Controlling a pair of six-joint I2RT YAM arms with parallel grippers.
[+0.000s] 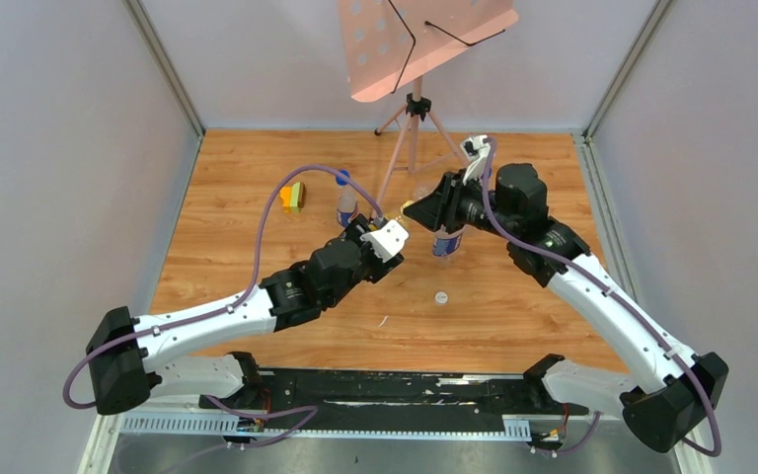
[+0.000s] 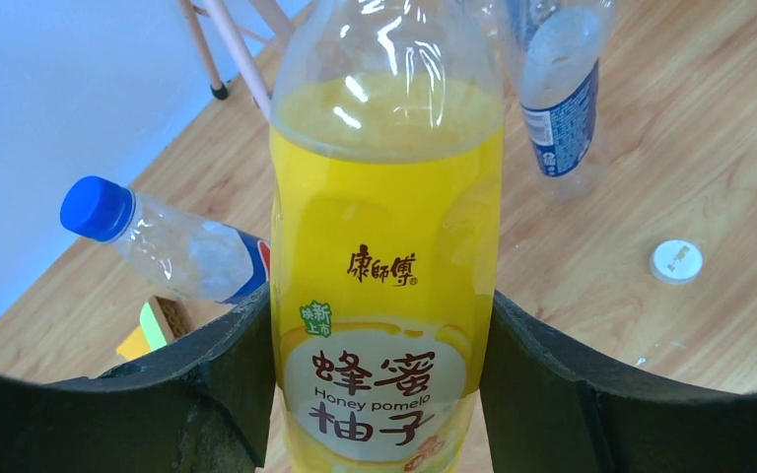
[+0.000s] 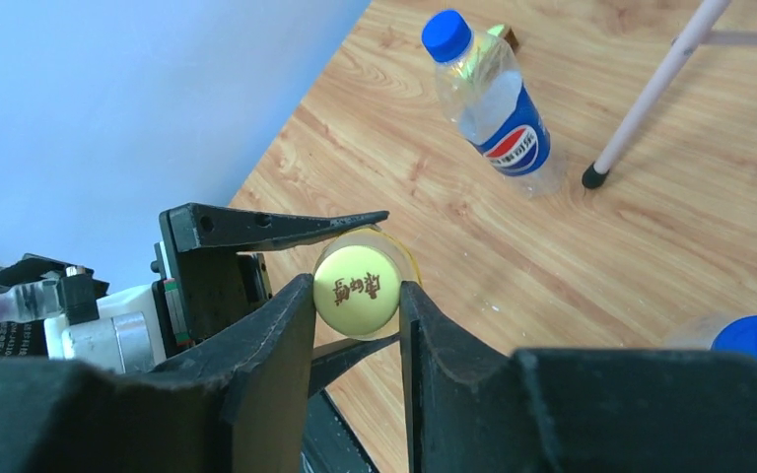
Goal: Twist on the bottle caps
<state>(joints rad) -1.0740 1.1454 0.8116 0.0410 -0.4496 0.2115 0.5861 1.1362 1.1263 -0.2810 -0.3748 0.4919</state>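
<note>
1. The left claw [image 2: 382, 345] clamps the yellow bottle [image 2: 384, 177] upright between its two fingers, gripping the labelled body.
2. The right claw [image 3: 355, 307], just above the left one, pinches the yellow cap [image 3: 357, 281] at that bottle's neck.
3. A white cap [image 2: 676, 261] lies on the wooden table [image 2: 710, 148] to the left claw's right, apart from it; a blue-capped bottle [image 2: 172, 241] stands beyond its left finger.

Upright yellow honey-pomelo bottle [image 2: 384, 246] with yellow cap [image 3: 357, 289] on its top; blue-capped Pepsi bottle [image 3: 498, 108] standing beyond; white cap [image 2: 676, 261] lying loose on the counter [image 2: 729, 148].
</note>
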